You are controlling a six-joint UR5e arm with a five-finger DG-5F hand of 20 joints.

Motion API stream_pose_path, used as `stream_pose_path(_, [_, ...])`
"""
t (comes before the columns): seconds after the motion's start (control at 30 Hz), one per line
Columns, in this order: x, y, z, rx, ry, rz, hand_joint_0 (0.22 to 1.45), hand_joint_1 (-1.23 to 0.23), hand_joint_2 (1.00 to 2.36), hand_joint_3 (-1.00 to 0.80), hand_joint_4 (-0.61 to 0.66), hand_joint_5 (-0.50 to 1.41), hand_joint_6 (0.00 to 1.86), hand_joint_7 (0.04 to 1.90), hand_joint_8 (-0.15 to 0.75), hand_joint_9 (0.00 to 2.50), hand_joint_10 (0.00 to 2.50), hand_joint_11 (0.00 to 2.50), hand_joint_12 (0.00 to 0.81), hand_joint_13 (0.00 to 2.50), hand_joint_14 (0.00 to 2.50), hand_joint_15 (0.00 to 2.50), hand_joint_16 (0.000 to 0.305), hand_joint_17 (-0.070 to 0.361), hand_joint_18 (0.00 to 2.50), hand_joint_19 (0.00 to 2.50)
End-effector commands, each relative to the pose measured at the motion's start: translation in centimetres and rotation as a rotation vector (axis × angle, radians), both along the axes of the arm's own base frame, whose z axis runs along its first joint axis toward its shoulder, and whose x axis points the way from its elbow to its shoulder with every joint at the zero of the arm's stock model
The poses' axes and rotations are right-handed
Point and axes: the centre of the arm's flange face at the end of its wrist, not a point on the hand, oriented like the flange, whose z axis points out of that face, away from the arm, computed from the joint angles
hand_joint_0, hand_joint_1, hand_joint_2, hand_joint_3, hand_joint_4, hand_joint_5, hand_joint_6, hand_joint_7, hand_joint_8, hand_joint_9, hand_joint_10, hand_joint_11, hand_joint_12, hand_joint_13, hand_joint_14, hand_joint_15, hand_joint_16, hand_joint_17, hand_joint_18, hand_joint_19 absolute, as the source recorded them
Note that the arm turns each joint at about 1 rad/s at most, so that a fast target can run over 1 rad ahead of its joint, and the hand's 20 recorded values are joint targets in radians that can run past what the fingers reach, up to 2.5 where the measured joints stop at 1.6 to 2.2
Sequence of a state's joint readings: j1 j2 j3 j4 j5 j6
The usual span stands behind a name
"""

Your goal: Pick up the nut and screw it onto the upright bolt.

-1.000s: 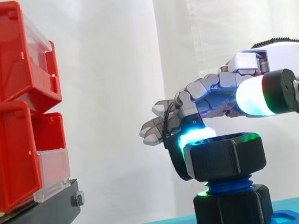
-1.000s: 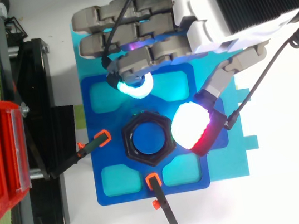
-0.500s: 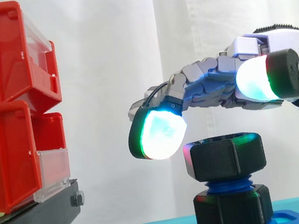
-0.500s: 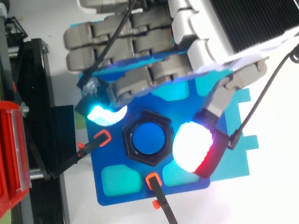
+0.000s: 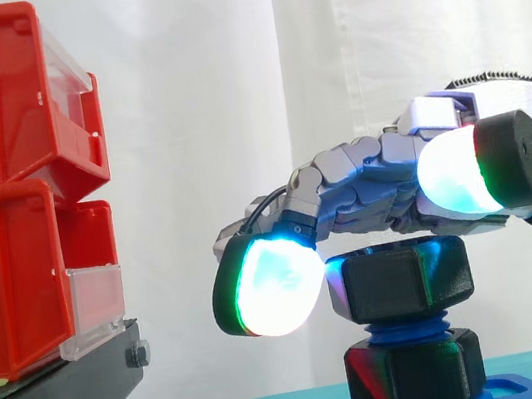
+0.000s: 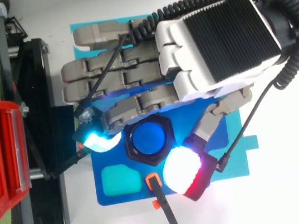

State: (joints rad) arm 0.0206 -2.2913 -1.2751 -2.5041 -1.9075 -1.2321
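black hex nut [image 5: 401, 281] sits atop the blue bolt [image 6: 150, 139] at fixture [image 6: 103, 199] centre; hand [image 6: 212, 40] hovers, fingers apart, flanking it unclamped; further tightening likely remains.

Bright, even light floods the white curtain [image 5: 232, 114], with hardly any shadow. The glowing pads [image 5: 269, 285] of the hand [image 6: 212, 40] throw cyan glare onto the black hexagonal nut [image 5: 406, 284].

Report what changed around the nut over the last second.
The hand uncurled its fingers and swept across over the nut, with a glowing pad on either side of it. Nothing was visibly gripped. The nut, the blue bolt it sits on and the red bins stayed put.
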Motion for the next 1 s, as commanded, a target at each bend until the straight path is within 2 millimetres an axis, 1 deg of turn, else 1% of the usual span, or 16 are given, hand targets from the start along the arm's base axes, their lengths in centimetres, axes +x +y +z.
stream_pose_path(0.0, [0.0, 0.0, -0.1, 0.006, 0.004, 0.006, 0.47, -0.15, 1.00, -0.50, 0.20, -0.19, 0.50, 0.77, 0.210, 0.23, 0.00, 0.00, 0.317, 0.09, 0.00, 0.00, 0.043, 0.097, 0.00, 0.00])
stream_pose_path(0.2, [0.0, -0.2, -0.2, 0.006, 0.007, 0.005, 0.47, -0.16, 1.00, -0.50, 0.23, -0.17, 0.50, 0.89, 0.222, 0.26, 0.00, 0.00, 0.317, 0.12, 0.00, 0.00, 0.042, 0.094, 0.00, 0.00])
stream_pose_path(0.37, [-0.1, -0.6, -0.1, 0.006, 0.005, 0.000, 0.48, -0.17, 1.00, -0.50, 0.24, -0.15, 0.50, 1.09, 0.233, 0.30, 0.00, 0.00, 0.314, 0.15, 0.00, 0.00, 0.040, 0.091, 0.00, 0.00])
stream_pose_path(0.43, [-0.1, -0.9, -0.1, 0.005, 0.005, -0.003, 0.48, -0.18, 1.00, -0.50, 0.23, -0.14, 0.50, 1.18, 0.236, 0.31, 0.00, 0.00, 0.313, 0.15, 0.00, 0.00, 0.039, 0.089, 0.00, 0.00])
stream_pose_path(0.57, [-0.2, -1.6, -0.1, 0.002, 0.002, -0.004, 0.48, -0.19, 1.00, -0.50, 0.21, -0.13, 0.50, 1.28, 0.239, 0.33, 0.00, 0.00, 0.310, 0.17, 0.00, 0.00, 0.039, 0.088, 0.00, 0.00])
stream_pose_path(0.7, [-0.3, -2.5, 0.0, -0.006, -0.010, -0.008, 0.48, -0.20, 1.00, -0.50, 0.21, -0.12, 0.50, 1.34, 0.243, 0.34, 0.00, 0.00, 0.309, 0.18, 0.00, 0.00, 0.039, 0.087, 0.00, 0.00])
stream_pose_path(0.73, [-0.4, -2.9, 0.1, -0.010, -0.015, -0.011, 0.48, -0.20, 1.00, -0.50, 0.21, -0.11, 0.50, 1.40, 0.244, 0.35, 0.00, 0.00, 0.310, 0.18, 0.00, 0.00, 0.038, 0.086, 0.00, 0.00])
stream_pose_path(0.8, [-0.4, -3.3, 0.1, -0.014, -0.021, -0.013, 0.48, -0.21, 1.00, -0.50, 0.21, -0.11, 0.51, 1.41, 0.244, 0.35, 0.00, 0.00, 0.309, 0.18, 0.00, 0.00, 0.038, 0.086, 0.00, 0.00])
stream_pose_path(0.9, [-0.5, -3.9, 0.1, -0.022, -0.025, -0.013, 0.49, -0.21, 1.00, -0.50, 0.20, -0.11, 0.55, 1.37, 0.246, 0.38, 0.00, 0.00, 0.308, 0.19, 0.00, 0.00, 0.038, 0.085, 0.00, 0.00])
stream_pose_path(0.93, [-0.6, -4.4, 0.3, -0.041, -0.035, -0.012, 0.49, -0.22, 1.00, -0.50, 0.20, -0.11, 0.57, 1.35, 0.250, 0.39, 0.00, 0.00, 0.309, 0.20, 0.00, 0.00, 0.037, 0.084, 0.00, 0.00])
stream_pose_path(0.97, [-0.6, -4.5, 0.4, -0.046, -0.038, -0.012, 0.49, -0.22, 1.00, -0.50, 0.20, -0.10, 0.60, 1.31, 0.251, 0.42, 0.00, 0.00, 0.308, 0.22, 0.00, 0.00, 0.037, 0.083, 0.00, 0.00])
